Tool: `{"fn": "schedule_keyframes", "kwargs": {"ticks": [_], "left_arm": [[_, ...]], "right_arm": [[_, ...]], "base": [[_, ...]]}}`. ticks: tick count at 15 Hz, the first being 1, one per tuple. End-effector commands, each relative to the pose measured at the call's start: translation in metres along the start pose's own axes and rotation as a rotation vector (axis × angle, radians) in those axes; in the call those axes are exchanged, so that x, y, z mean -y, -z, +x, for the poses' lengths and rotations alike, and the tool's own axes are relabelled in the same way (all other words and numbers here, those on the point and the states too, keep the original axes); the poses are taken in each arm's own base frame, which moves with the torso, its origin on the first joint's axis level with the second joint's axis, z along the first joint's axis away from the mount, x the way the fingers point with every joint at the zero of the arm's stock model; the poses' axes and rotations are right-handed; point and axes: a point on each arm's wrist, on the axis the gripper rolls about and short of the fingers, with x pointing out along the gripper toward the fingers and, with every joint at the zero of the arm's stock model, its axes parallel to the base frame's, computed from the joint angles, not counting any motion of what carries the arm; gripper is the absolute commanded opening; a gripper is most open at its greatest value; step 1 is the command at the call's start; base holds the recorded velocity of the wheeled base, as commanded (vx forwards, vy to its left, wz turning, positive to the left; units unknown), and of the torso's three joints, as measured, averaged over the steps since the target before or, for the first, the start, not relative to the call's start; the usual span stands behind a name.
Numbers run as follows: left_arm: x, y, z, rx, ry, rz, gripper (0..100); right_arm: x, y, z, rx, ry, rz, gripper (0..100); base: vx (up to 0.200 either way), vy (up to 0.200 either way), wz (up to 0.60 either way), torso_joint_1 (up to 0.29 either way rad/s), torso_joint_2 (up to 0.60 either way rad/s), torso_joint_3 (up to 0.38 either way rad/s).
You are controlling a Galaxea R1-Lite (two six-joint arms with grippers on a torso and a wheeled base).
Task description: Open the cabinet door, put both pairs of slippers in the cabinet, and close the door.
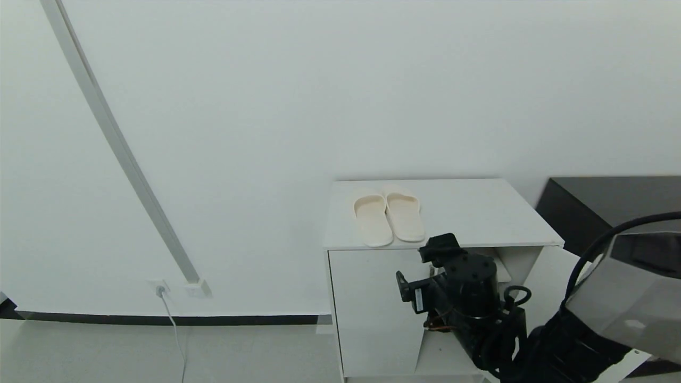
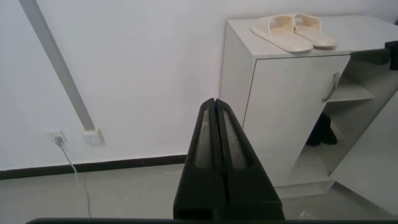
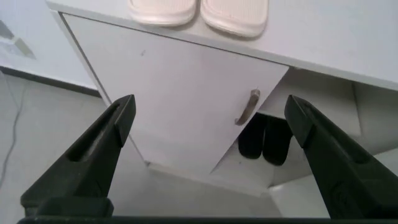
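Two pairs of slippers are at a white cabinet [image 1: 479, 213] standing against a white wall. A cream pair [image 1: 389, 217] lies side by side on the cabinet's top, near its front edge and above its closed door, soles down. A dark pair [image 3: 264, 138] stands inside the cabinet on the bottom shelf, in the half whose door [image 2: 373, 155] is swung open. The cream slippers look like light, moulded foam, likely springy rather than stiff and not fragile. They would probably be easiest to pinch across the two inner edges where they meet, so both lift together. The right tool [image 3: 209, 106] hangs in front of the cabinet, just below its top. Its two dark fingers are spread wide apart, holding and touching nothing, with the closed door's handle [image 3: 247, 107] seen between them. The left tool [image 2: 215, 155] is well away from the cabinet's closed side. Its fingers are pressed flat together with nothing between them.
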Motion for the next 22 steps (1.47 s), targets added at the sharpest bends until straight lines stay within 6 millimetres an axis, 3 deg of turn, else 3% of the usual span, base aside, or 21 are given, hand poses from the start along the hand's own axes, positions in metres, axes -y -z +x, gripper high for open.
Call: {"fn": "schedule_keyframes", "kwargs": {"ticks": [1, 3, 8, 17, 22], "left_arm": [[0.000, 0.000, 0.000, -0.001, 0.001, 0.000, 0], [0.000, 0.000, 0.000, -0.001, 0.003, 0.002, 0], [0.000, 0.000, 0.000, -0.003, 0.001, 0.000, 0], [0.000, 0.000, 0.000, -0.003, 0.003, -0.001, 0], [0.000, 0.000, 0.000, -0.003, 0.001, -0.003, 0]], "right_arm": [[-0.001, -0.055, -0.003, 0.069, -0.005, 0.107, 100], [-0.005, -0.061, 0.002, 0.056, -0.005, 0.147, 100], [-0.010, -0.047, 0.009, 0.019, -0.005, 0.138, 100], [-0.014, -0.037, 0.010, 0.005, -0.011, 0.129, 100], [-0.022, -0.004, 0.036, 0.007, -0.004, 0.122, 100]], "base": [[0.000, 0.000, 0.00, 0.032, -0.06, -0.022], [0.000, 0.000, 0.00, 0.000, 0.00, 0.000], [0.000, 0.000, 0.00, 0.000, 0.00, 0.000], [0.200, 0.000, 0.00, 0.001, 0.00, 0.001], [0.120, 0.000, 0.00, 0.003, 0.00, 0.001]]}}
